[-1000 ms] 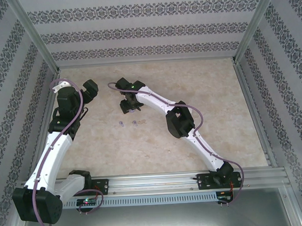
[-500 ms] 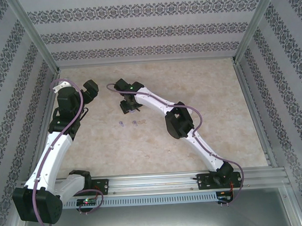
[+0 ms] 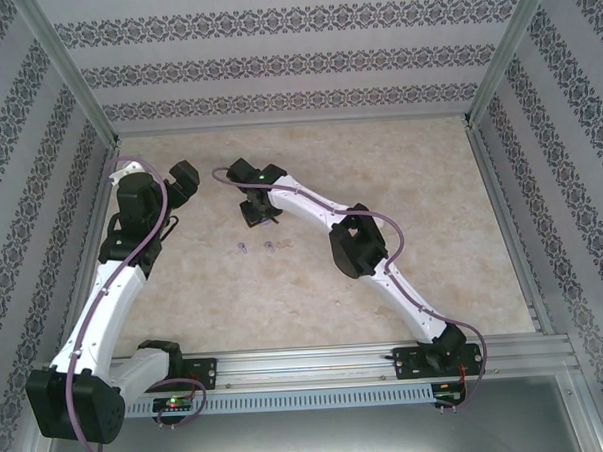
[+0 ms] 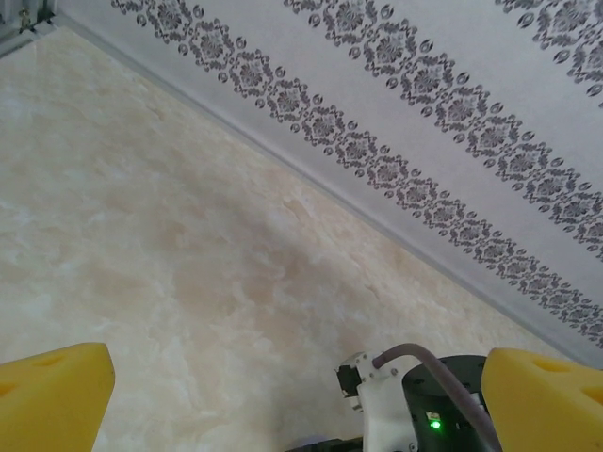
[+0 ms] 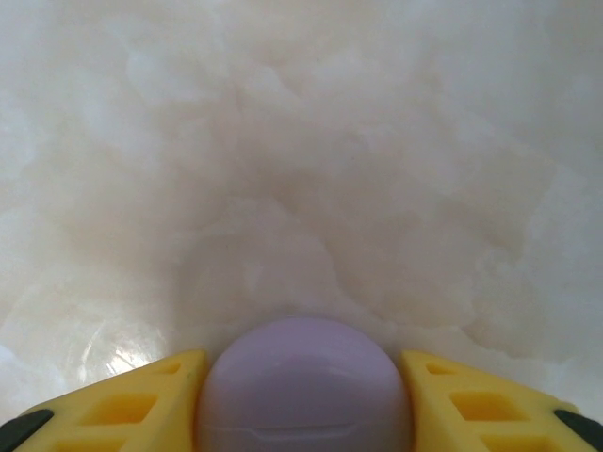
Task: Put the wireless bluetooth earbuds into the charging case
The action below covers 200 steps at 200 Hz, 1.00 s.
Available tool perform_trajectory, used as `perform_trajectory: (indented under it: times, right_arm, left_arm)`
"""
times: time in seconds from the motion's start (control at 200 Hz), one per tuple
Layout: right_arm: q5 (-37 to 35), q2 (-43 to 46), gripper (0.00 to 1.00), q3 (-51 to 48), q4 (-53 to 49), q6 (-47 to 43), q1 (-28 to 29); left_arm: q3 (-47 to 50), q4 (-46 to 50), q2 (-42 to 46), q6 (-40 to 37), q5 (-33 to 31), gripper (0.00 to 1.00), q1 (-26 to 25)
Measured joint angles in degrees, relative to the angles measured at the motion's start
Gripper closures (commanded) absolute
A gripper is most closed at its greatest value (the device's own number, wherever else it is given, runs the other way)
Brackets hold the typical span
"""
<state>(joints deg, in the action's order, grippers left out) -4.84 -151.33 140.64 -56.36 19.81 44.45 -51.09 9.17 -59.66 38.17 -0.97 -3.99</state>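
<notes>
I make out the tiny stemmed earbuds [image 3: 268,246] lying loose on the pale marbled bench [image 3: 431,220], two purplish and one paler. They sit in a short row a little nearer the arm bases than my right hand [image 3: 258,211]. That hand is clamped on the smooth rounded lilac charging case [image 5: 303,386], its yellow foam fingers [image 5: 141,400] pressed against both sides, low over the bench. My left hand [image 3: 183,181] hangs off to the left, near the patterned wall [image 3: 38,147], its fingers [image 4: 52,395] spread wide apart.
</notes>
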Motion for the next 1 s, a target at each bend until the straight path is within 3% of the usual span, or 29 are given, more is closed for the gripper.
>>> perform_trajectory:
  times: [0.205,0.534,0.769,0.999]
  right_arm:
    - [1.68,9.51,0.64,-11.04,2.19,4.72,-2.25]
    - [4.11,34.25,0.65,-30.69,13.22,14.01,-10.23]
    - [6.69,45.51,0.66,-43.71,21.11,25.42,-15.41]
    - [7.8,50.34,0.66,-49.96,25.46,39.85,-15.85]
  left_arm:
    - [0.52,-1.25,-2.64,-0.09,5.7,0.06,-0.02]
    - [9.07,-17.22,-7.21,-0.63,20.0,0.06,-1.4]
    - [12.15,-30.73,-13.35,-0.85,25.88,0.07,-7.65]
    - [12.85,-42.99,-20.68,-0.83,26.95,0.12,-14.91]
